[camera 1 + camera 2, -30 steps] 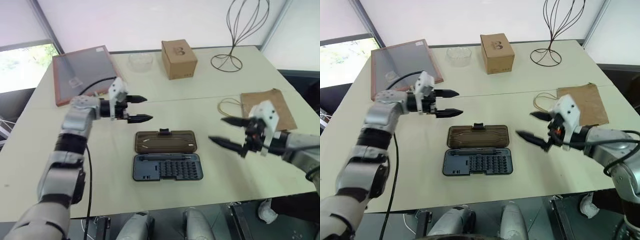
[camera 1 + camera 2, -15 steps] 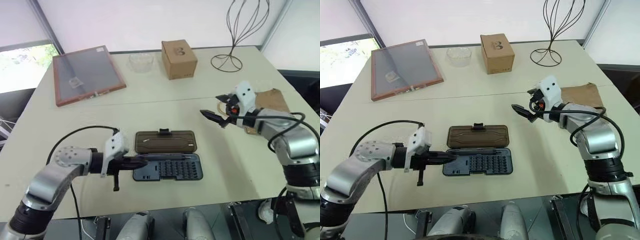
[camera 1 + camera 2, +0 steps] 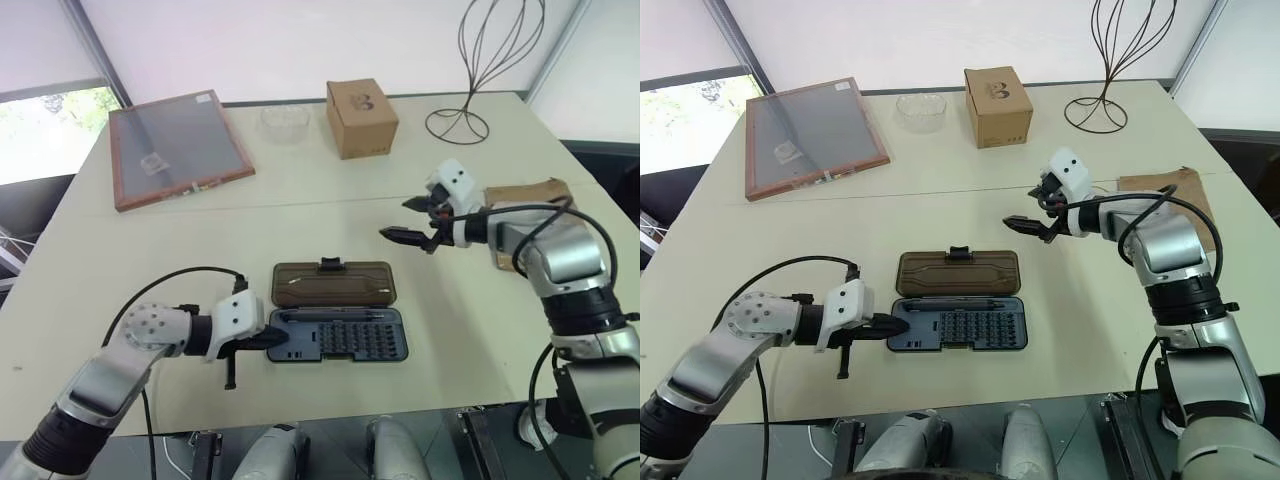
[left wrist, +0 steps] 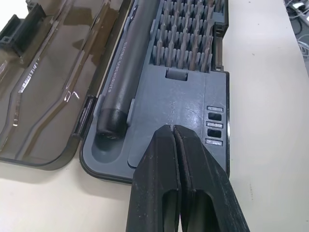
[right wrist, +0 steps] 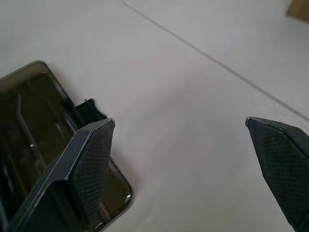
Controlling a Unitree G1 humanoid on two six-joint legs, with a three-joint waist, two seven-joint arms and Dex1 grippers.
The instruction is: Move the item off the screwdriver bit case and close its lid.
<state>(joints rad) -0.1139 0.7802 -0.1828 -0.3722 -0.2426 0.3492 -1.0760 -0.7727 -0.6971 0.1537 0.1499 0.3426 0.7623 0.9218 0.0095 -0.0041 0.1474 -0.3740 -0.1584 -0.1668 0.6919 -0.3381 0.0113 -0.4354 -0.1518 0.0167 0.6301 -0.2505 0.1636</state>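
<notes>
Moved nearer than half a second back with spread right end effector (image 3: 395, 220), left end effector (image 3: 280, 340) pressed together at left end of screwdriver bit case (image 3: 340, 338), lying lengthwise left-to-right, lid (image 3: 332, 284) open flat rearward.

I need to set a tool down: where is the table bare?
Bare: the wide strip between the framed board and the bit case, and the front right corner between the case and the paper bag. Crowded: the far edge with glass bowl and cardboard box, and the case's left end, where the shut left hand sits.
</notes>
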